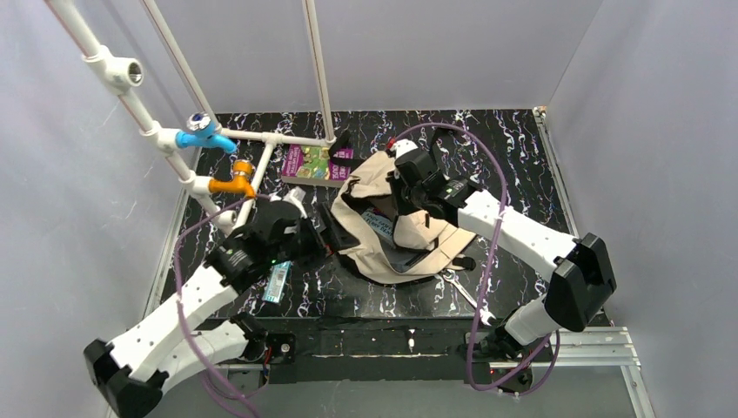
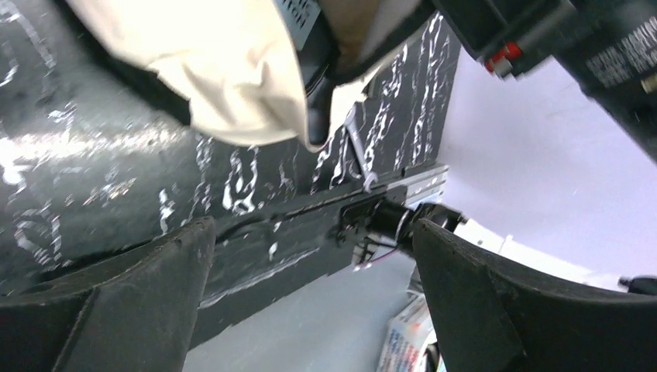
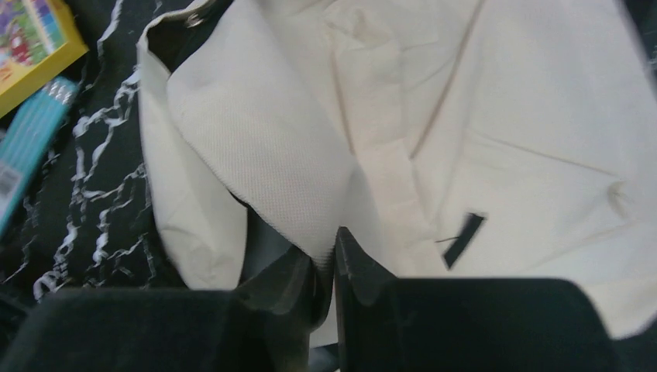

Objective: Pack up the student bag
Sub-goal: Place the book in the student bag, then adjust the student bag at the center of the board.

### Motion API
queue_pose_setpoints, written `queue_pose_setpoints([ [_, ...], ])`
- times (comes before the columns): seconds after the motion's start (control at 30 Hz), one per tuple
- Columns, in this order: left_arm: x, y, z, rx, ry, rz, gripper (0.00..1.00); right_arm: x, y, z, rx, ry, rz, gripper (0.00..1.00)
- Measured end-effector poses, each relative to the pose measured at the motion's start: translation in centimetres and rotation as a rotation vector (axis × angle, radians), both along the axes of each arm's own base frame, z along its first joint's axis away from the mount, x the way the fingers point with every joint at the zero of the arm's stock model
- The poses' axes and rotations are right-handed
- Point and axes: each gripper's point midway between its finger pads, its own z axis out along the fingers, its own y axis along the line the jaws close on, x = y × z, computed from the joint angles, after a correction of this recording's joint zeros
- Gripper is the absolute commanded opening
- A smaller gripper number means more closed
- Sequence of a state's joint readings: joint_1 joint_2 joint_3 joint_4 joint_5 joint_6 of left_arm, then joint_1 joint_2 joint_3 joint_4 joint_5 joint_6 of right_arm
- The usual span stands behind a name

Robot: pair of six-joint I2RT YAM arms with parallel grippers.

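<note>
Student bag [image 1: 370,261] lies on the desk [image 1: 348,300]. Right gripper [image 3: 333,260] is above it, jaws nearly together on a fabric fold. Left gripper [image 2: 314,232] stands just beside its left edge, jaws wide apart.

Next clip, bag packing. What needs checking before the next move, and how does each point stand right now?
1. Left hand open, nothing in it: ok.
2. Right hand pinching a fold of the bag: ok.
3. Bag mouth open, a blue item showing inside: ok.
4. Everything packed: not ok; the picture book and the teal pack lie on the table.
5. Spare room inside the bag: cannot tell.
</note>
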State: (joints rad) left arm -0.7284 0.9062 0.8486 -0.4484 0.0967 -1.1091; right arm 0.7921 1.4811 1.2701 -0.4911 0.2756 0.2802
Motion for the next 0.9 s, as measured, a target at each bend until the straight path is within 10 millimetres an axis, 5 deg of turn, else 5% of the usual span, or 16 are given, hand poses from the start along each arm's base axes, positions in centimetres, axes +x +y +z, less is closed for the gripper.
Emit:
queue_pose_setpoints([
  [0.2,-4.0,4.8,0.0,0.088,-0.026,-0.011,0.98,-3.0,4.6,-4.0,0.161,0.203,0.153,0.71],
  [0.33,-5.3,7.2,0.1,0.133,-0.079,-0.006,0.98,-3.7,5.7,-3.8,0.209,0.244,0.182,0.93],
  [0.43,-5.3,8.1,1.0,0.142,-0.168,-0.006,0.98,-2.8,6.0,-2.4,0.24,0.215,0.17,0.97],
  [0.47,-5.0,8.6,1.8,0.139,-0.231,0.001,0.98,-1.0,6.0,-0.6,0.285,0.175,0.131,0.97],
  [0.67,-4.4,8.0,1.9,0.139,-0.277,-0.025,0.98,3.9,7.2,2.1,0.386,0.104,0.051,0.98],
  [0.9,-3.5,6.9,1.0,0.18,-0.261,-0.071,0.98,8.8,12.1,-1.0,0.451,0.119,0.017,0.98],
])
